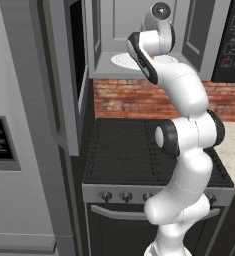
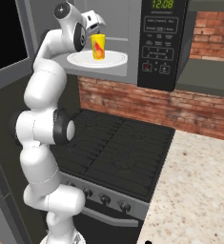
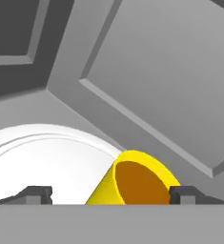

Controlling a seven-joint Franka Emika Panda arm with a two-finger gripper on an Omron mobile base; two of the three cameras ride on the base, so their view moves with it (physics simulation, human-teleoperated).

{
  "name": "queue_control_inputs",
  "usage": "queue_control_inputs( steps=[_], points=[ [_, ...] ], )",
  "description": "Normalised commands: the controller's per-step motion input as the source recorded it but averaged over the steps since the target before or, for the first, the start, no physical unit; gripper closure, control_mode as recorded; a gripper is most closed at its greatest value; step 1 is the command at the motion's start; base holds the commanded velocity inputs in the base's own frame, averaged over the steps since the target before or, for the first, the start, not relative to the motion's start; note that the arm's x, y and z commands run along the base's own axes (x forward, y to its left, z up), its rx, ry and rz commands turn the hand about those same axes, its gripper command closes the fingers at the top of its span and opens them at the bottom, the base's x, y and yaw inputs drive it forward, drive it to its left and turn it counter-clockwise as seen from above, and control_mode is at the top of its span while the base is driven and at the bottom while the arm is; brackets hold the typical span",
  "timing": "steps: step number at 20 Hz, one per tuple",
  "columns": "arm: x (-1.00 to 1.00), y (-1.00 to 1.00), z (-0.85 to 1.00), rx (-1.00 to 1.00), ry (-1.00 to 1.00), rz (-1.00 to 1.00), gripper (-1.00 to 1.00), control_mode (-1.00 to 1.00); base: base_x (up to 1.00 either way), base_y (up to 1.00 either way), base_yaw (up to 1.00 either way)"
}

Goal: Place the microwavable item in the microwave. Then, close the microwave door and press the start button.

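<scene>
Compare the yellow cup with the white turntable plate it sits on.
The yellow cup is tall, upright and narrow; the turntable plate is flat, wide and round. The cup is bright yellow with a red-and-green mark; the plate is plain white. The cup rests on the plate, covering only a small part. Both are inside the microwave cavity.

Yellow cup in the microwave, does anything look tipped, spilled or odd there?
Nothing stands out. The cup stands upright on the turntable plate inside the microwave, no spill visible. The door is open, and the hand is close above the cup.
</scene>
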Motion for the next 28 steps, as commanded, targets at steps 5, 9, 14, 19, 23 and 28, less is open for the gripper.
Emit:
queue_control_inputs(
  steps=[5, 9, 14, 19, 23, 28],
  points=[
    [0.0, 0.0, 0.03, 0.0, -0.12, 0.02, -1.0, -1.0, 0.0, 0.0, 0.0],
    [-0.48, 0.0, 0.09, 0.0, -0.23, 0.02, -1.0, -1.0, 0.0, 0.0, 0.0],
    [-1.0, 0.0, -0.23, -0.02, -0.27, 0.0, -1.0, -1.0, 0.0, 0.0, 0.0],
    [-1.0, 0.2, -0.6, -0.11, -0.23, 0.0, -1.0, -1.0, 0.0, 0.0, 0.0],
    [-1.0, 0.49, -0.65, -0.17, -0.18, 0.0, -1.0, -1.0, 0.0, 0.0, 0.0],
    [-1.0, 0.79, -0.12, -0.2, -0.09, 0.0, -1.0, -1.0, 0.0, 0.0, 0.0]
  ],
)
